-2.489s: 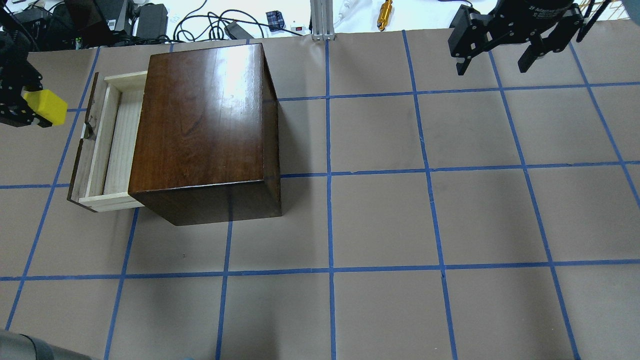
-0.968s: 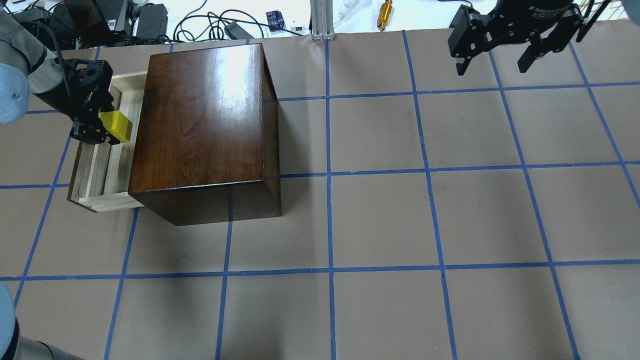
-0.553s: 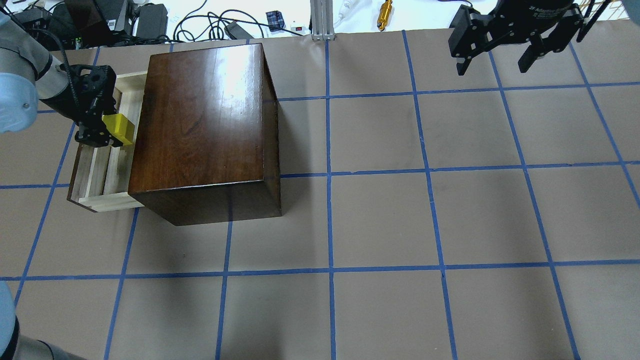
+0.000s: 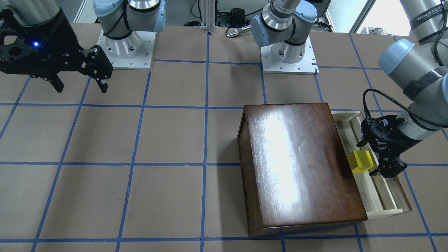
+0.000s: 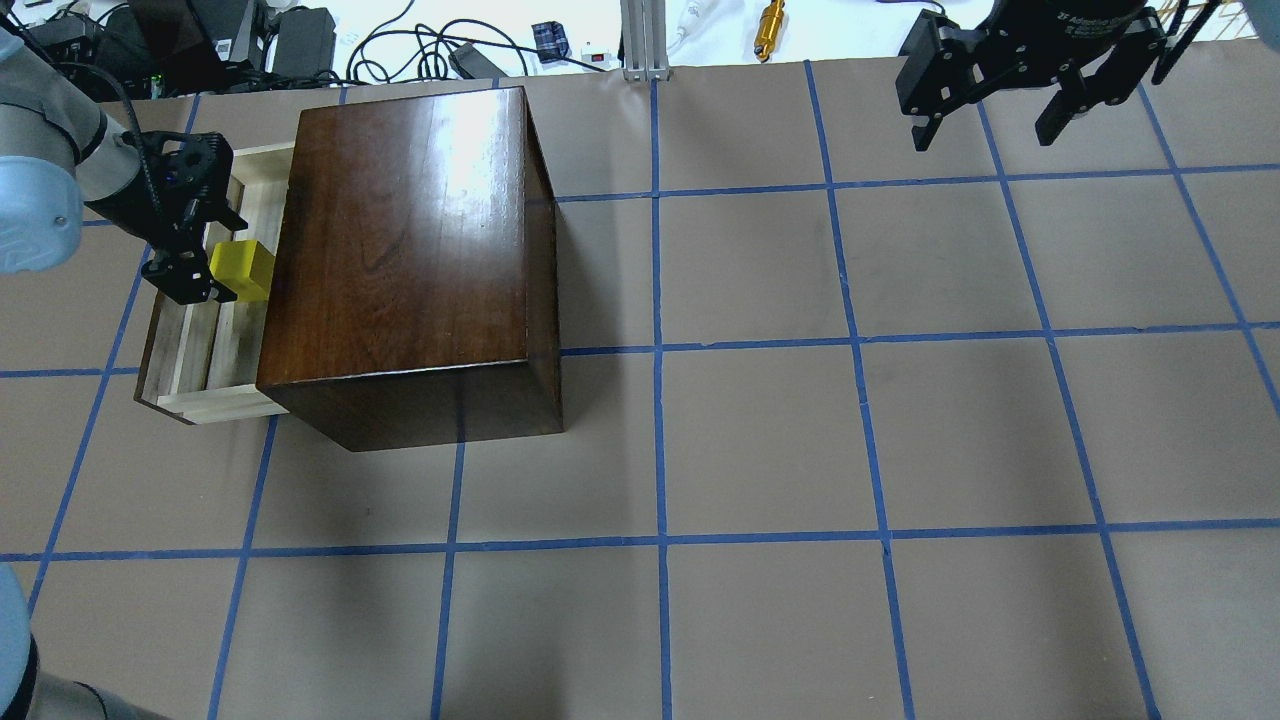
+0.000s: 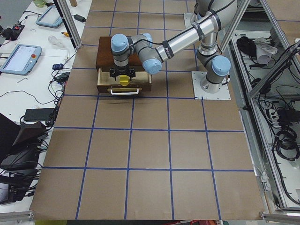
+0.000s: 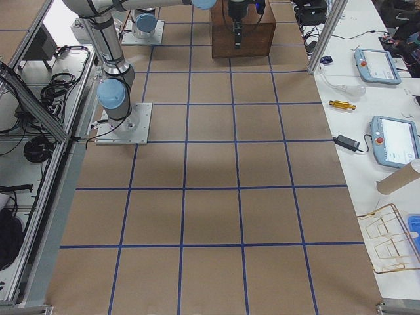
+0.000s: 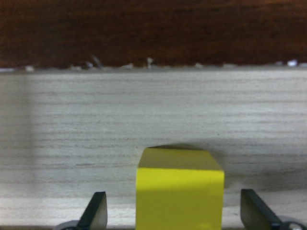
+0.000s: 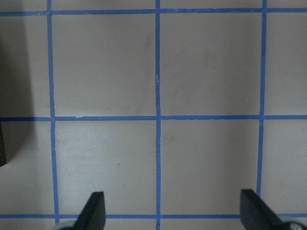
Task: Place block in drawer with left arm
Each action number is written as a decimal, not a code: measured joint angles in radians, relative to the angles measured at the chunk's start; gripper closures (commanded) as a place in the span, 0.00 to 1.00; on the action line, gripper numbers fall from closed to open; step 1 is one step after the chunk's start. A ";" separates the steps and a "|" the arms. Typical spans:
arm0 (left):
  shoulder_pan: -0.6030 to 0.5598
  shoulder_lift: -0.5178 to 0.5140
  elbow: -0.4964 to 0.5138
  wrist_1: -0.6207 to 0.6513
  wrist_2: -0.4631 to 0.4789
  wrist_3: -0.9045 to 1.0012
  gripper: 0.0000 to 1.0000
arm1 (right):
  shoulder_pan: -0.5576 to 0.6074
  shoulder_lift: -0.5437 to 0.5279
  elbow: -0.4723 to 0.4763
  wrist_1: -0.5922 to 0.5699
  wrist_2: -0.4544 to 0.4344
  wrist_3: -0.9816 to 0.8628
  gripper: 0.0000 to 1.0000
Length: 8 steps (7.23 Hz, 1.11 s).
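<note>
In the overhead view, at the left edge, I see the left gripper (image 5: 205, 255) over the open drawer (image 5: 190, 345). Its fingers are spread. On the left wrist camera there is a gap on either side of the block (image 8: 180, 191), so nothing is pinched. The block (image 5: 243, 271) is inside the drawer, in its upper half in this frame, just beside the box's front face.

It is a cube, so I can name no long axis. On the wrist camera its edges run square with the drawer's wood grain. The drawer is pulled out toward frame left, and its long side runs top to bottom along the wooden box (image 5: 400, 230).

At the upper right, the right gripper (image 5: 985, 135) hangs over the taped table (image 5: 760, 440), well apart from the box. Its fingers are spread around nothing.
</note>
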<state>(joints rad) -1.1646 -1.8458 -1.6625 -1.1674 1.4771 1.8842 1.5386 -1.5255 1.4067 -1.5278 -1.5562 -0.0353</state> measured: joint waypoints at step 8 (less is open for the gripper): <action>-0.229 0.166 0.117 -0.283 0.005 -0.818 0.00 | 0.000 0.000 0.000 0.000 0.001 0.000 0.00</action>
<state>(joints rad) -1.3937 -1.6794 -1.5458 -1.4507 1.4817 1.0664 1.5386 -1.5259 1.4067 -1.5279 -1.5555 -0.0353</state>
